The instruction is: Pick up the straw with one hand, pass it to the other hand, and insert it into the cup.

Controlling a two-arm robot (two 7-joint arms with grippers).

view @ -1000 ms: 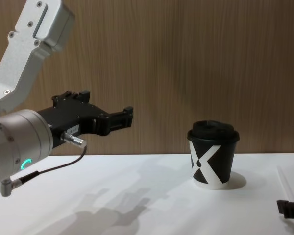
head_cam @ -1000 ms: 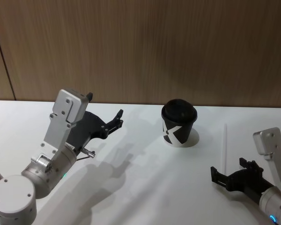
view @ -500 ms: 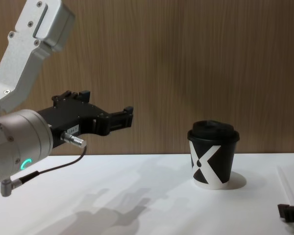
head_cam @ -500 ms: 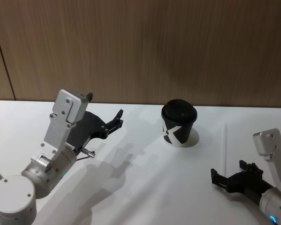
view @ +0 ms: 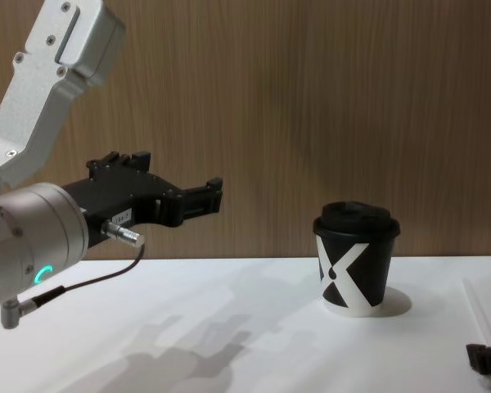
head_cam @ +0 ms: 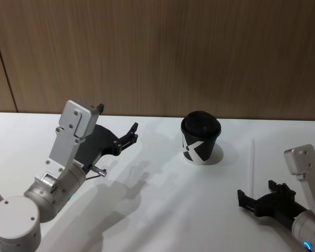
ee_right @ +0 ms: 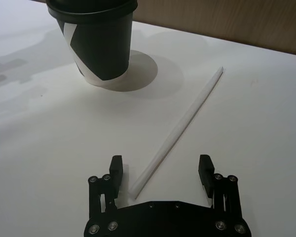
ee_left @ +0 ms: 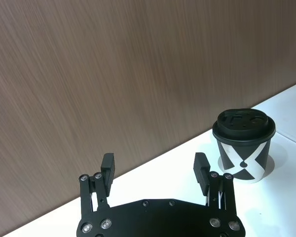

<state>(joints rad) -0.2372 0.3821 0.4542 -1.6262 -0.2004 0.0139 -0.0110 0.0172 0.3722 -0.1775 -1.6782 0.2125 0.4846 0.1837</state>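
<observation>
Low at the table's right, right gripper [ee_right: 161, 164]: small, black, just above the white table [head_cam: 157, 210]. Fingers spread wide and clamped on nothing.
Between those fingers: near end of the straw [ee_right: 187, 116]. It sits closer to one finger than the other, and no pad touches it in the right wrist view.
Straw: long, thin, white. Lies flat on the table, running from the right gripper away toward the wall [head_cam: 157, 52]. Bare along its length past the fingers.
Straw to cup: straw lies on the right of the cup [head_cam: 200, 139], apart from it, with open table between them.
Cup: black paper with a bold white X mark. Stands upright on the table near the wall, black domed lid [ee_left: 243, 123] on.
Left gripper [ee_left: 154, 168]: black, on a bulky silver-grey arm. Held well above the table on the left, fingers apart and holding nothing, fingertips pointing toward the cup.
Left arm detail: green ring [view: 41, 274] glows on the wrist in the chest view, and a black cable [view: 82, 286] hangs below it.
Left gripper to cup: well apart.
</observation>
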